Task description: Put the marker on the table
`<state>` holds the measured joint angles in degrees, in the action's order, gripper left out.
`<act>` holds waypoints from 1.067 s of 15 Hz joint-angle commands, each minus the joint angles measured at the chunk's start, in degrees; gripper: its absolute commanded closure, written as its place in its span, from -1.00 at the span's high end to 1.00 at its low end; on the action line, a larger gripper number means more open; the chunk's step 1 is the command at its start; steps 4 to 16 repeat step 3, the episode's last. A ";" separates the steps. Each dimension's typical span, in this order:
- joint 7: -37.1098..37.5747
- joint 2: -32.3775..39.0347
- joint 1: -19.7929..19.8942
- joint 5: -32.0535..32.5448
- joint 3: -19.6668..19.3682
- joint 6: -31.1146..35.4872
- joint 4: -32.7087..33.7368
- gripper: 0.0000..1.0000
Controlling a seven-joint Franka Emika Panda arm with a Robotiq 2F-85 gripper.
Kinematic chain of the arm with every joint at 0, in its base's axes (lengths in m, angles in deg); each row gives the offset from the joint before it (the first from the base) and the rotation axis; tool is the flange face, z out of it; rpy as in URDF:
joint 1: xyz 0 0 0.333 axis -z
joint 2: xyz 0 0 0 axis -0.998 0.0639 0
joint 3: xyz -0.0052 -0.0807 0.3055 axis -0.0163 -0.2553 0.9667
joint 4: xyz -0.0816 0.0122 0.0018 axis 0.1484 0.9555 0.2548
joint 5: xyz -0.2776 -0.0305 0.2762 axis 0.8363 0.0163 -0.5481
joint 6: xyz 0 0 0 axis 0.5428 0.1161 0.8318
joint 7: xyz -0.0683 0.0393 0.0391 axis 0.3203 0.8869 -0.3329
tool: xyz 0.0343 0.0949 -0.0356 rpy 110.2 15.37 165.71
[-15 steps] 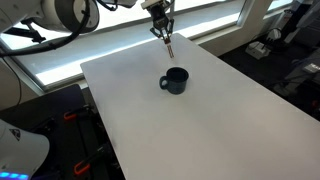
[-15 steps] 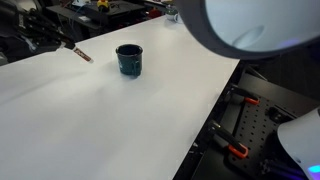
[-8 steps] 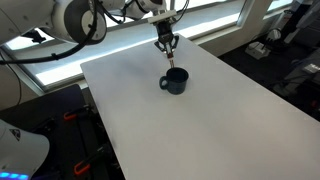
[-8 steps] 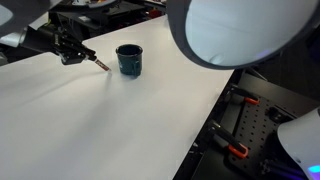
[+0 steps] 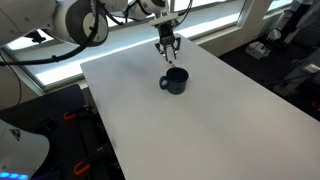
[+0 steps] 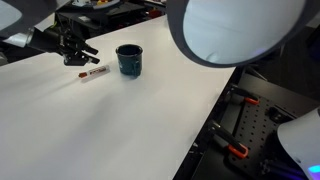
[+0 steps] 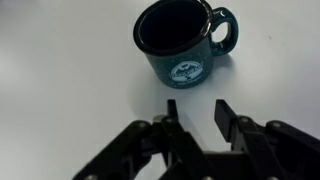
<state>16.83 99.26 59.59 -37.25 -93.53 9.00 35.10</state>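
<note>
The marker [image 6: 93, 73], a short white stick with a reddish end, lies flat on the white table [image 6: 100, 130], to the left of the dark mug [image 6: 129, 59]. My gripper [image 6: 78, 52] hovers just above and beside the marker, open and empty. In an exterior view the gripper [image 5: 167, 45] hangs behind the mug [image 5: 176, 81], and I cannot make out the marker there. In the wrist view the open jaws [image 7: 195, 103] hold nothing. The mug [image 7: 180, 40] stands upright just beyond them on the table [image 7: 60, 70]. The marker is out of that view.
The table [image 5: 200, 130] carries only the mug and the marker. A window sill runs along its far edge [image 5: 120, 45]. Black equipment with red clamps stands beyond a table edge [image 6: 240, 130].
The gripper lowered towards the table with the marker, then opened. The marker left the jaws and now lies on the table next to the mug.
</note>
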 commanded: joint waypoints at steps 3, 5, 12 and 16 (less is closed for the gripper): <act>-0.17 0.00 -0.21 -0.89 -0.93 -0.03 0.10 -0.15; -0.17 0.00 -0.21 -0.89 -0.93 -0.03 0.10 -0.15; -0.17 0.00 -0.21 -0.89 -0.93 -0.03 0.10 -0.15; -0.17 0.00 -0.21 -0.89 -0.93 -0.03 0.10 -0.15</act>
